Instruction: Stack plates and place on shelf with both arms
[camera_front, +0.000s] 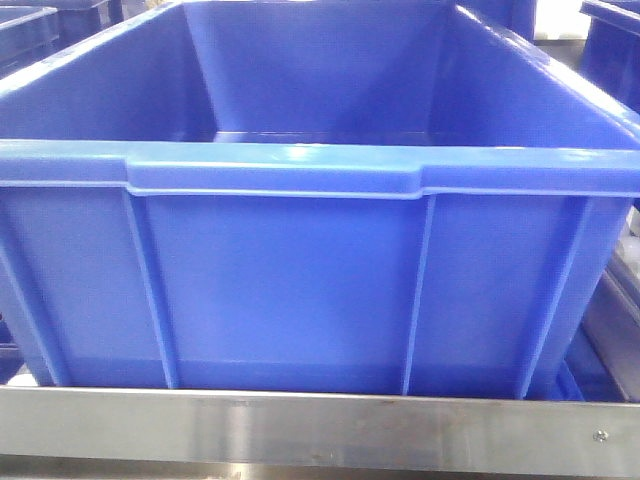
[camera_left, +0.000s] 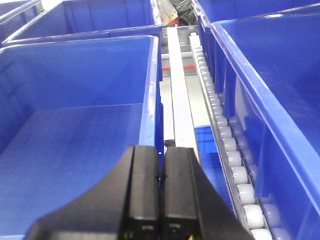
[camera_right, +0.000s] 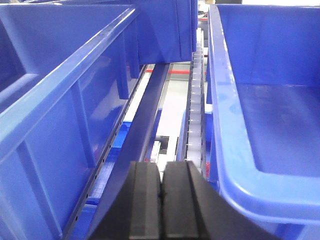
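Behind the shelf's brushed-metal front rail (camera_front: 300, 425), a big blue plastic crate (camera_front: 300, 270) filled the front view, and no plate showed in any view. Over that rack, the left gripper (camera_left: 161, 190) hung with its black fingers pressed together on nothing, above the crate's right wall beside a roller track (camera_left: 225, 135). Between two crates farther along the rack, the right gripper (camera_right: 161, 200) was likewise clenched and empty.
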